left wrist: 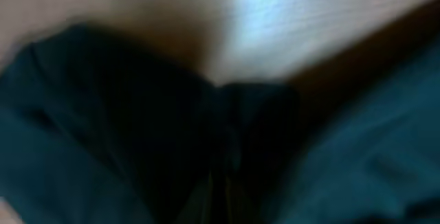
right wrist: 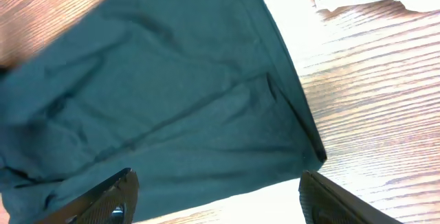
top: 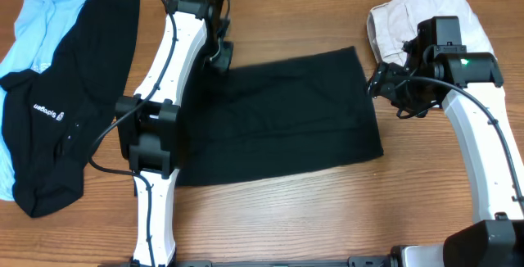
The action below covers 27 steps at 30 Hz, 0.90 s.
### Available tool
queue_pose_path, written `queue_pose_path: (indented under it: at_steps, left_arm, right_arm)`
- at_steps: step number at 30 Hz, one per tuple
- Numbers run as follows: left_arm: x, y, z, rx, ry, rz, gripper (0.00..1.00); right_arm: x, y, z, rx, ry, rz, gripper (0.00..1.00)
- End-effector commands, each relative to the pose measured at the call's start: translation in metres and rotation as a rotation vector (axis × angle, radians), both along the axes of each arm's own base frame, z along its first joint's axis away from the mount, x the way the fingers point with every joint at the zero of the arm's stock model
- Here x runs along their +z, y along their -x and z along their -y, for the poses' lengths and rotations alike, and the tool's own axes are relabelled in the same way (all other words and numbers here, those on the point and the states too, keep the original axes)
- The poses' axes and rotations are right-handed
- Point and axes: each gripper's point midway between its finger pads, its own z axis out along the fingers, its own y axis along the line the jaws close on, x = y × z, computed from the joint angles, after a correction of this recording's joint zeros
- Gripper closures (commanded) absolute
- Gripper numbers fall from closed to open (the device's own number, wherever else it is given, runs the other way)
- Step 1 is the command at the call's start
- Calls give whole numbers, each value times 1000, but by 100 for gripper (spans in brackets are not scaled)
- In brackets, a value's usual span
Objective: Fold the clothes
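Note:
A black T-shirt point(top: 286, 111) lies flattened as a rough rectangle in the middle of the wooden table point(top: 286, 218). My left gripper point(top: 221, 56) is at the shirt's far left corner. In the blurred left wrist view, dark cloth point(left wrist: 103, 128) bunches up into a ridge between its closed jaws, so it is shut on the shirt. My right gripper point(top: 378, 83) hovers at the shirt's right edge. In the right wrist view its fingers point(right wrist: 103, 203) stand wide apart over the shirt's hem point(right wrist: 206, 114), with nothing between them.
A light-blue garment point(top: 33, 21) and a black garment with white lettering point(top: 57, 111) lie piled at the left edge. A pale beige garment point(top: 409, 17) sits at the far right, under the right arm. Bare wood runs along the near side.

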Motion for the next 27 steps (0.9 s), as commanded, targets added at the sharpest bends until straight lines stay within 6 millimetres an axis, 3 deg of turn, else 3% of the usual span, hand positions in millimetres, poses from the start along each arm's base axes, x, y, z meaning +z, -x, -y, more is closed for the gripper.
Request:
queue_pose_path:
  at_steps: [1,6,9,13,16,19,22,27]
  left_arm:
    - [1,26,-5,80,-25,-98,96]
    - [-10,61,-5,82,-20,-249,96]
    - [-28,83,-7,84,-28,-345,77]
    - [-47,95,-10,78,-41,-387,73]
    - [-53,94,-11,80,-38,-379,77]
    - [-54,89,-10,80,-33,-359,77]
    - [-54,87,-9,80,-31,-349,75]
    - [-52,86,-9,79,-30,-348,74]
  right_arm:
    - [9,-4,1,5,9,33,22]
    - [8,-3,1,8,10,32,21]
    - [10,-9,1,8,9,57,22]
    - [16,-36,1,24,14,161,23]
    - [13,-72,-5,67,26,263,23]
    - [-2,-107,-14,103,33,330,23]
    - [-30,-138,-27,138,48,366,23]
    - [-81,-163,-34,150,119,347,23]
